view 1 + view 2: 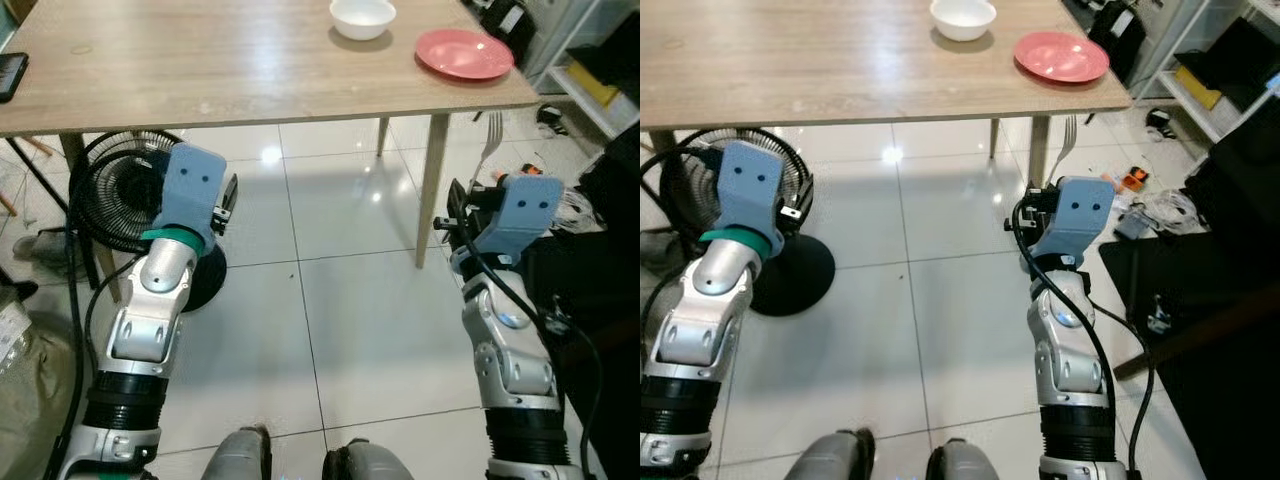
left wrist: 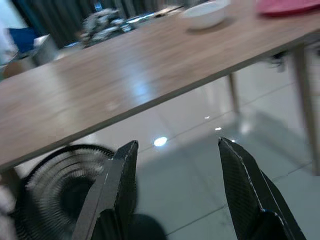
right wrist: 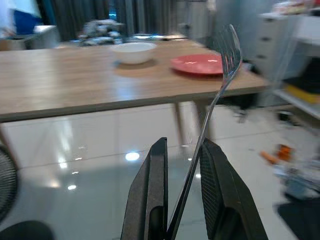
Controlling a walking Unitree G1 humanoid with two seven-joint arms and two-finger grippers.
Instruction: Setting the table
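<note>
A silver fork (image 3: 221,80) stands upright between the fingers of my right gripper (image 3: 181,150), which is shut on its handle; the fork's tines (image 1: 492,132) rise just below the table's front right corner. My left gripper (image 2: 175,150) is open and holds nothing, held low in front of the wooden table (image 1: 200,60). On the table's far right lie a white bowl (image 1: 362,17) and a pink plate (image 1: 463,52), side by side.
A black floor fan (image 1: 125,195) stands under the table's left side, just behind my left arm. A dark phone (image 1: 10,75) lies at the table's left edge. Shelves and clutter (image 1: 600,80) stand at the right. The white tiled floor (image 1: 330,300) lies between my arms.
</note>
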